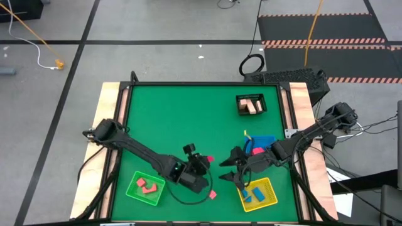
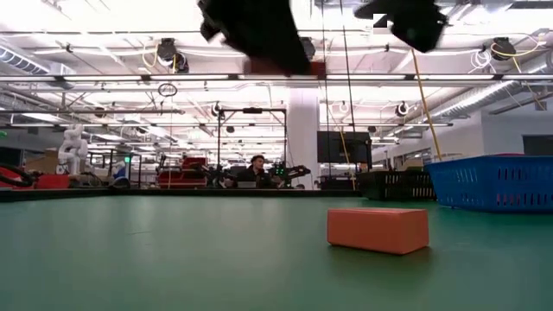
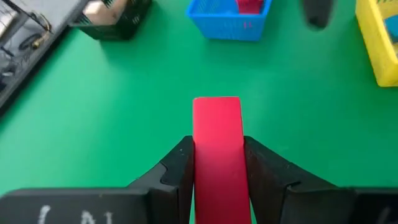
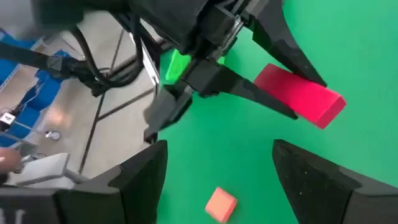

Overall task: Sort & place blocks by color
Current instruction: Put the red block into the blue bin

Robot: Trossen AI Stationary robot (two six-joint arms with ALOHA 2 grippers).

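Left gripper [image 3: 217, 163] is clamping a red bar block [image 3: 217, 134] above the green table [image 1: 182, 119], between the green tray [image 1: 133, 189] and yellow tray [image 1: 269, 187]; right gripper [image 4: 217, 171] is hovering nearby, fingers spread, holding nothing; a pink block [image 1: 213, 194] is lying on the table near the left gripper.

The left end effector [image 1: 206, 161] hangs near the counter's middle, fingers clamped together. Just to the right, the right end effector [image 1: 227, 168] hangs spread wide.

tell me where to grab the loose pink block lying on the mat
Take the pink block across its two opposite side faces, coming straight down from above. It lies flat and alone on the green mat, near the left pincer, which already holds a red bar.
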